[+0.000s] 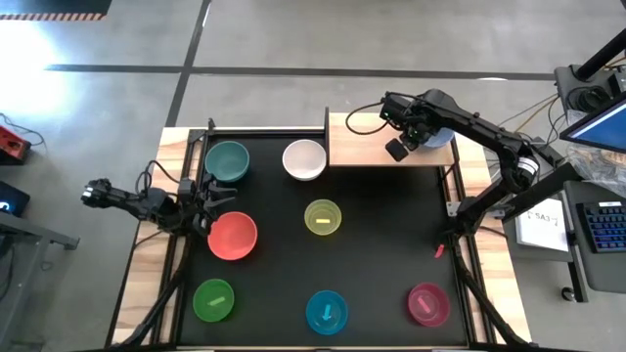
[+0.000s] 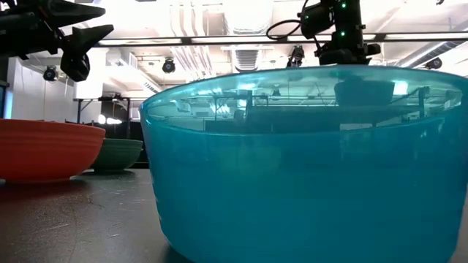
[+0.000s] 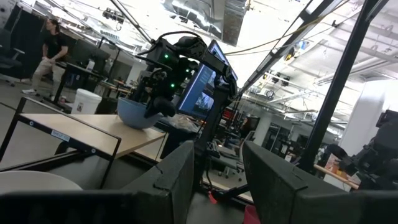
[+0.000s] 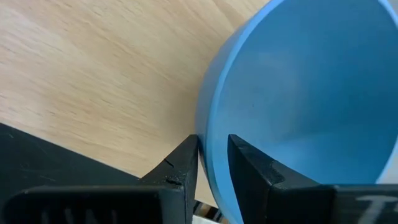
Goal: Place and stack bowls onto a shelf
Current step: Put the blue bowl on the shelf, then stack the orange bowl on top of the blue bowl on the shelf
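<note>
The left pincer (image 1: 208, 203) hangs near the counter's (image 1: 381, 254) left edge, between the teal bowl (image 1: 227, 159) and the red bowl (image 1: 233, 236). Its fingers (image 3: 174, 177) stand apart with nothing between them. The teal bowl sits near the far left corner, the red one just in front of it, and the green bowl (image 1: 214, 299) lies at the near left corner.

Toward the middle, the white bowl (image 1: 304, 159) rests at the far edge, touching or just beside the left end of the shelf (image 1: 362, 147). The yellow bowl (image 1: 323, 217) sits near the centre, and the cyan bowl (image 1: 327, 312) at the near edge.

The shelf stands at the far right part of the counter. On its right half lies the pale blue bowl (image 4: 311, 99), upright. The right pincer (image 4: 213, 163) is over it, one finger outside the bowl's wall and one inside, straddling the rim; whether they press on it or stand just clear of it I cannot tell.

The magenta bowl (image 1: 427, 303) lies at the near right corner.
</note>
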